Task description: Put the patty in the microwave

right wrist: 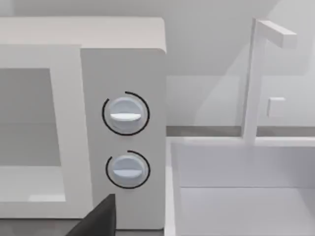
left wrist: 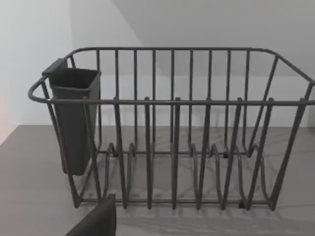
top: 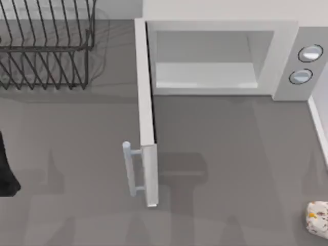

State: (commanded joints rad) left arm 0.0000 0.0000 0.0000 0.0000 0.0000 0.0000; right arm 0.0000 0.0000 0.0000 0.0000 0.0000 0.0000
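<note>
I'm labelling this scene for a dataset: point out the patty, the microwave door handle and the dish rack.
patty [top: 317, 217]: top view, middle of its speckled top.
microwave door handle [top: 130, 169]: top view, middle of the bar.
dish rack [left wrist: 172, 102]: left wrist view, front rim wire.

patty [top: 318, 217] cut by top view's right edge | rack [top: 46, 43] cropped at top-left | microwave [top: 225, 56] right side cropped | dark shape [top: 6, 169] at left edge, unidentifiable

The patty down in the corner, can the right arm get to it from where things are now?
Probably yes. The patty lies alone on bare table at the right side, the right arm's side, well apart from the microwave and its open door.
</note>
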